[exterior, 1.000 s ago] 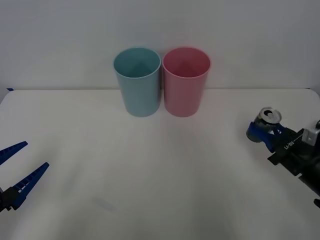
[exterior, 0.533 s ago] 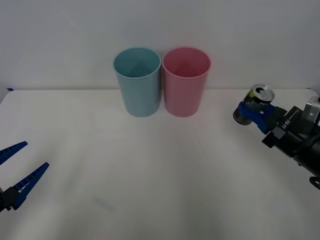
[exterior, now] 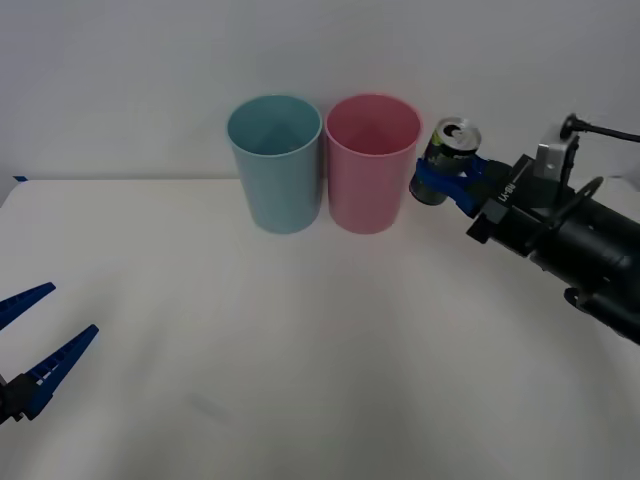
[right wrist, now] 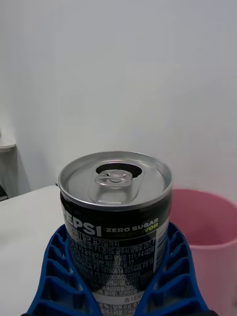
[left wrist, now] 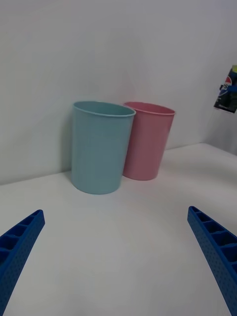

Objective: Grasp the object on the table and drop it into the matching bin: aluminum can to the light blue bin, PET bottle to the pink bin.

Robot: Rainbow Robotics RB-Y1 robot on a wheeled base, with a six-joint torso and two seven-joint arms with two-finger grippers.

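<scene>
Front view: the right gripper [exterior: 437, 184] squeezes the aluminum can [exterior: 446, 158] beside the pink bin [exterior: 372, 163]; the light blue bin [exterior: 275, 163] waits, left gripper [exterior: 28, 338] wide apart.

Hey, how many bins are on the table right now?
2. The light blue bin stands at the back of the table; the pink bin is right beside it on the robot's right, nearest the aluminum can held in the right gripper.
</scene>
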